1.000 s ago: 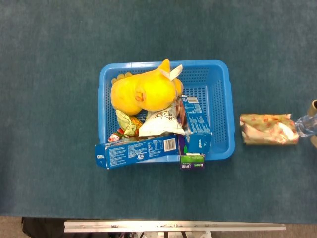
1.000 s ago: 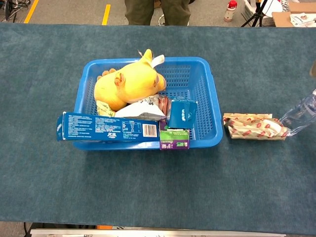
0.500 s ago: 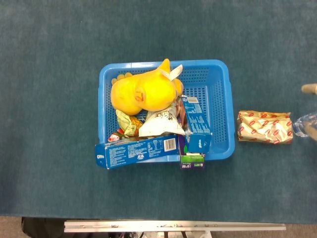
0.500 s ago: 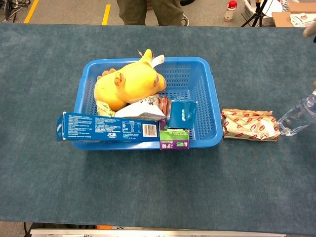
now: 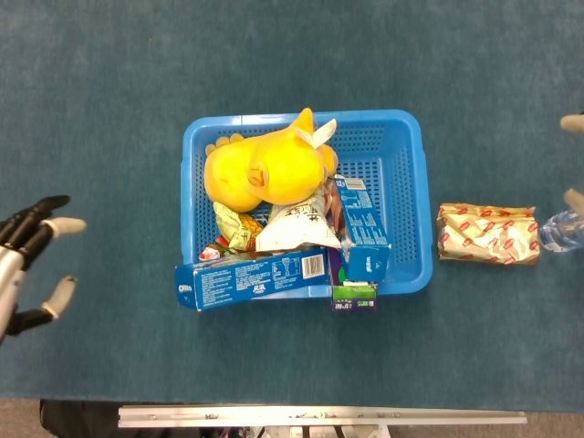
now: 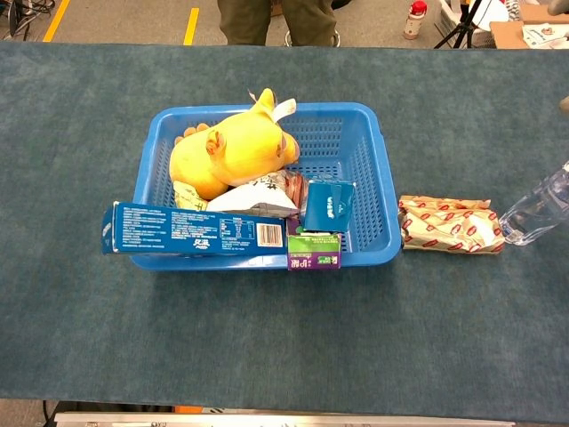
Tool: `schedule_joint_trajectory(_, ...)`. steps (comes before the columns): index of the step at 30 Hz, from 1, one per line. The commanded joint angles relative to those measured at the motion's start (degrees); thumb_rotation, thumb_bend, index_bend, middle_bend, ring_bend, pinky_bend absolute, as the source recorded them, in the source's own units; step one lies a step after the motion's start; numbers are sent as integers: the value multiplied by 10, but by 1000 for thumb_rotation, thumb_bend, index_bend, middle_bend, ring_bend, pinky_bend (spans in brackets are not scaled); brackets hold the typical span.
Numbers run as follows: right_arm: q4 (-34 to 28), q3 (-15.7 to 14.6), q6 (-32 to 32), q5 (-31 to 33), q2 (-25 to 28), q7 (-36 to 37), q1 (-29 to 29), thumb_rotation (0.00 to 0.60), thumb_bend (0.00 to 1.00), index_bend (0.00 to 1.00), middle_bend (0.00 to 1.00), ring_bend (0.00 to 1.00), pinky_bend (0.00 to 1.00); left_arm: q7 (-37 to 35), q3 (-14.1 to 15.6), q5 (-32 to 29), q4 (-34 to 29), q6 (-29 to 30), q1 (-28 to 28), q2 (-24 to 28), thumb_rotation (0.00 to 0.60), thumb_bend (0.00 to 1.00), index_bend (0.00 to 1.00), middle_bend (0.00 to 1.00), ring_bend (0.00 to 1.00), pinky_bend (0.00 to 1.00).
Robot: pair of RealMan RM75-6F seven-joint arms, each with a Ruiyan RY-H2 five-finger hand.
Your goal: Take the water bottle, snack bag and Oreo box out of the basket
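The blue basket (image 5: 412, 155) (image 6: 372, 133) stands mid-table. Across its front rim lies the long blue Oreo box (image 5: 254, 280) (image 6: 191, 231), its left end sticking out. To the basket's right, the red-and-gold snack bag (image 5: 486, 234) (image 6: 449, 225) rests on the cloth. Just beyond it lies the clear water bottle (image 5: 558, 232) (image 6: 538, 209), cut by the frame edge. My left hand (image 5: 27, 260) hovers at the far left edge, fingers spread, holding nothing. Of my right hand (image 5: 574, 160), only two separated fingertips (image 5: 573, 122) show at the right edge, above the bottle and off it.
A yellow plush toy (image 5: 265, 166), a white snack packet (image 5: 294, 224), an upright small blue box (image 5: 365, 239) and a green-purple carton (image 5: 354, 297) fill the basket. A metal rail (image 5: 319, 417) runs along the table's near edge. A person (image 6: 276, 18) stands behind the table.
My left hand has come into view at the left edge. The right hand's fingertips have drawn up and away from the bottle. The snack bag slid slightly left a second ago and now lies still.
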Motion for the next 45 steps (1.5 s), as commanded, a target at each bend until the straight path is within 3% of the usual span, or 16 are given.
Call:
schedule_joint_trajectory(1,7,8,2,-4,-1,-6,6,600,0,321,338,333,303,66,-1,-18,-22,-43,-19,-10,600,354,216,100,157,288)
schedule_joint_trajectory(9,18,41,-3,15,-7,-8,28,600,0,321,336,333,303,162,-17,-65,-30,-86,-39,-53,600,315,116,2,65,255)
schedule_joint_trajectory(15,28,51,-8,28,-12,1,37,600,0,321,336,333,303,153,-18,-63,-46,-94,-50,-63,600,276,68,0,34,252)
schedule_joint_trajectory(24,37,55,-9,38,-11,5,39,600,0,321,336,333,303,123,9,-79,-122,-153,-73,5,600,207,25,0,13,249)
schedule_joint_trajectory(29,36,57,-7,41,-8,9,39,600,0,321,336,333,303,106,24,-58,-149,-174,-82,27,600,176,4,0,4,246)
schedule_joint_trajectory(38,28,58,0,40,1,13,36,600,0,321,336,333,303,107,35,-29,-165,-184,-87,23,600,172,4,0,2,246)
schedule_joint_trajectory(45,26,59,3,43,6,19,34,600,0,321,336,333,303,148,26,-39,-156,-187,-89,-10,600,172,4,0,0,230)
